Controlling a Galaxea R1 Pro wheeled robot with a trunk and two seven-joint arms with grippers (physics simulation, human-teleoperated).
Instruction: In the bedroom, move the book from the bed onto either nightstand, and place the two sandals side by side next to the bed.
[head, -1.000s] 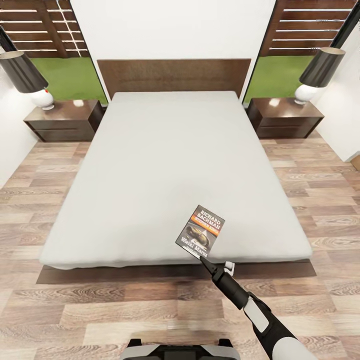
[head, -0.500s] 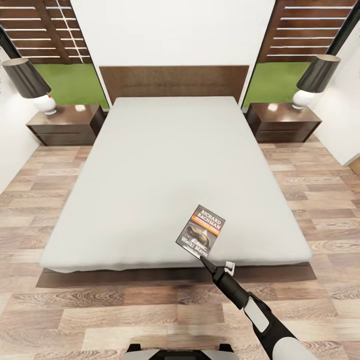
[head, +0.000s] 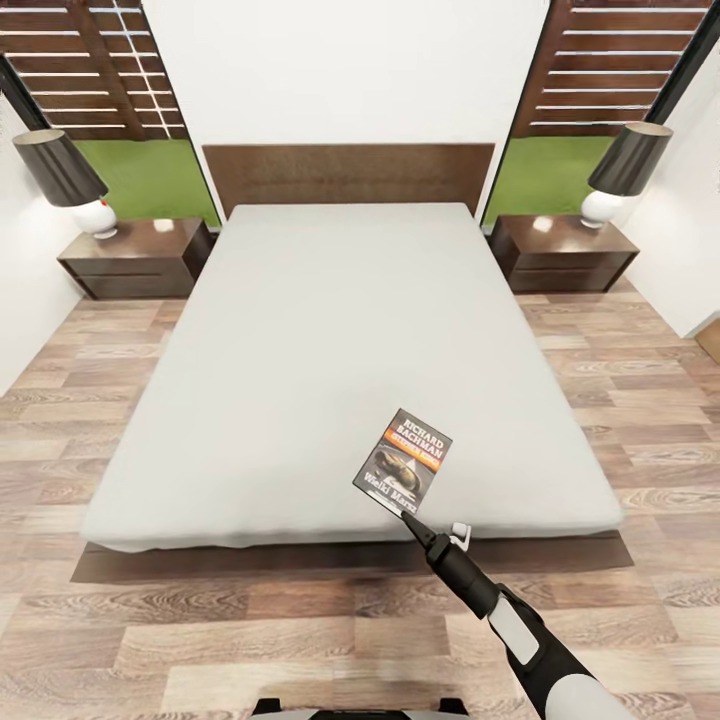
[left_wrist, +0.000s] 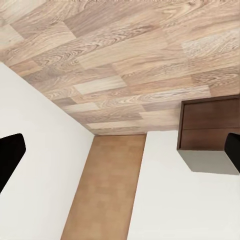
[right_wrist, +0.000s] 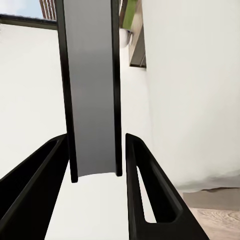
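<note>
The bed (head: 330, 330), a grey mattress on a dark frame, lies straight ahead in the head view. My right gripper (head: 405, 512) is shut on the lower edge of the book (head: 402, 460), which stands with its cover toward the camera over the mattress's foot end. In the right wrist view the book's thin edge (right_wrist: 92, 100) sits between the two black fingers (right_wrist: 150, 190). One nightstand (head: 135, 255) stands left of the headboard, the other nightstand (head: 565, 250) right of it. My left gripper (left_wrist: 120, 155) is open, with floor beyond it. The sandals are out of view.
Each nightstand carries a black-shaded lamp (head: 60, 175) (head: 625, 165). Wood-plank floor (head: 640, 390) runs along both sides of the bed and its foot. White walls close in at both edges. The left wrist view holds a dark-brown cabinet (left_wrist: 210, 125) against a white wall.
The whole picture has shifted: the bed and nightstands look slightly smaller and lower, so the camera has drawn back. The book stays in my right gripper at the same spot in the view.
</note>
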